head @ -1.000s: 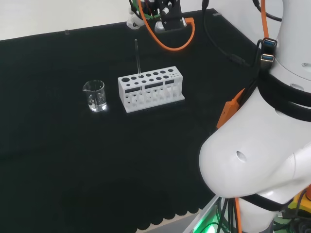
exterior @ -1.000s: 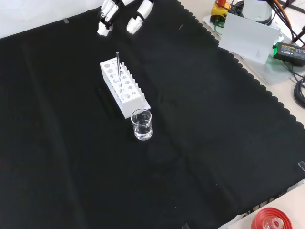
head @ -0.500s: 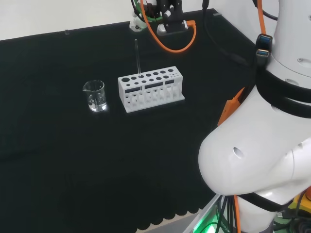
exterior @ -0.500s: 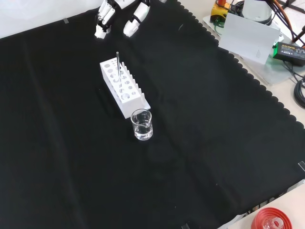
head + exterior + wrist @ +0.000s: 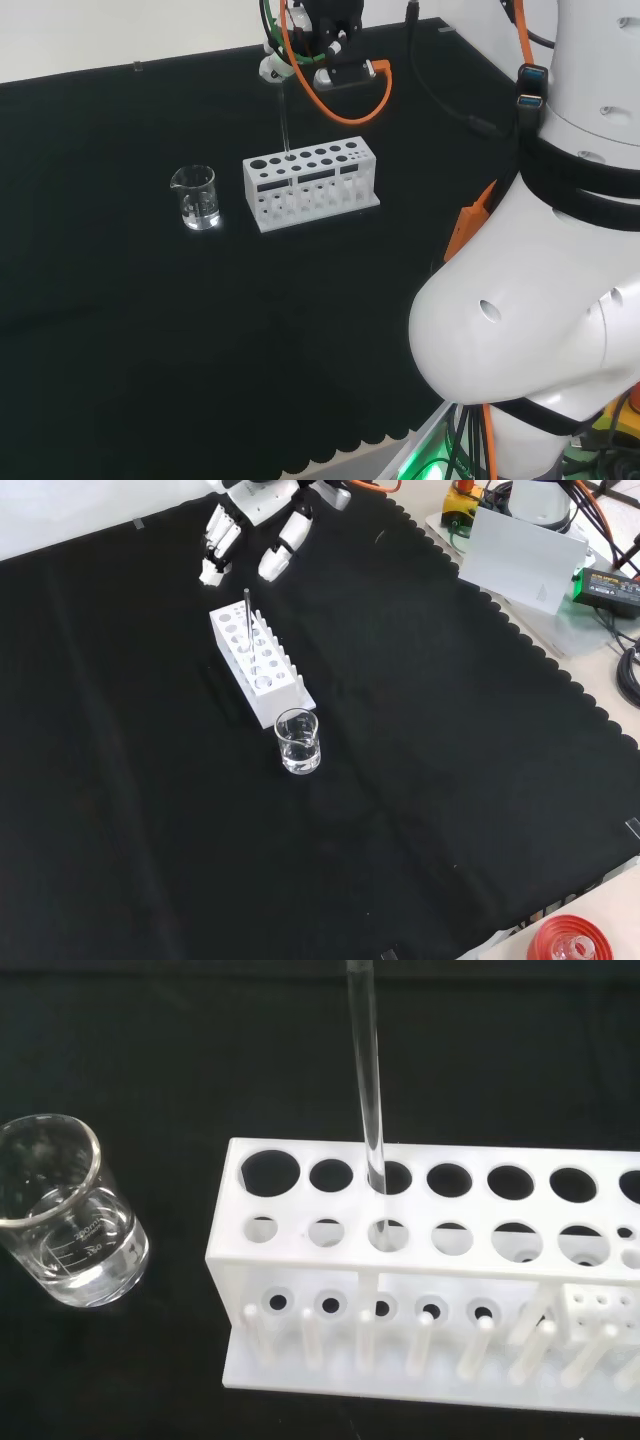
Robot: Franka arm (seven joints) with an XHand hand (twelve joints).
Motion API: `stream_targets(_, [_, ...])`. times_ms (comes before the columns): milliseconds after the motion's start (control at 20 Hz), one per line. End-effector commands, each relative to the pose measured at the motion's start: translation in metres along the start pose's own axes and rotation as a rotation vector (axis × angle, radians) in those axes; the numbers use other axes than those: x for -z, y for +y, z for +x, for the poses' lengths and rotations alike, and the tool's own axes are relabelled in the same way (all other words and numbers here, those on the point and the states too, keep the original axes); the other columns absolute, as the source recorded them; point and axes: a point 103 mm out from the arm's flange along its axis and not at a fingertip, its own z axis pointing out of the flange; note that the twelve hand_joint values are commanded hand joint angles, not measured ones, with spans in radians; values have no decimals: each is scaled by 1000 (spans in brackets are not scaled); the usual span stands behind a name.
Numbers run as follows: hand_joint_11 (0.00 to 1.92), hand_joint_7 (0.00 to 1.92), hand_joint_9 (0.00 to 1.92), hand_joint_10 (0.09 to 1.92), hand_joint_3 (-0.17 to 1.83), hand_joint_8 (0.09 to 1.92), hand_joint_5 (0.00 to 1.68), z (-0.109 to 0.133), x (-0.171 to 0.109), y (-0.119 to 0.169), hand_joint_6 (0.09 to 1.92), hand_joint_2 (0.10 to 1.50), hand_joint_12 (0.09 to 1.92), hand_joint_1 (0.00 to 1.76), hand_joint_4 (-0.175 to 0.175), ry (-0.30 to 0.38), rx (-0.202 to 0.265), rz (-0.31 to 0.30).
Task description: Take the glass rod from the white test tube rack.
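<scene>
The arm [image 5: 530, 320] consists of large, rounded, glossy white links with a small dark hole in the nearest shell. Black bands encircle the link joints. Orange cables [image 5: 340, 85] and black cables run along the arm, and an orange clip [image 5: 468, 225] sits against the black banding. The hand [image 5: 250, 530] has white finger segments separated by black joints.

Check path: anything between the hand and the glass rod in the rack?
Nothing visible. In the front view the hand hangs beyond the white rack; the glass rod stands upright and exposed. The beaker sits off the rack's opposite end.
</scene>
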Motion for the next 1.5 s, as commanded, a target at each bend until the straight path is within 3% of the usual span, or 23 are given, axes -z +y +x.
stream_targets(50, [520,313,576,749,-175,740,383,1,-15,7,87,1267,1342,535,-63,4,19,5])
stream_targets(350, [612,413,651,734,-175,743,524,3,-19,12,126,1253,1307,571,-68,-15,39,1])
stream_targets(550, [676,466,716,704,-175,735,518,5,-22,13,399,1238,1280,606,-66,-18,55,9])
stream_targets(750, [764,509,804,677,-175,738,536,3,-29,17,641,1197,1248,788,-69,-2,91,27])
stream_targets(1200, [855,554,895,647,-175,739,618,-3,-36,27,784,1163,1207,1008,-82,10,99,35])
stream_targets(1500, [979,635,1028,567,-175,725,715,-2,-35,36,836,1170,1142,1114,-104,13,105,-25])
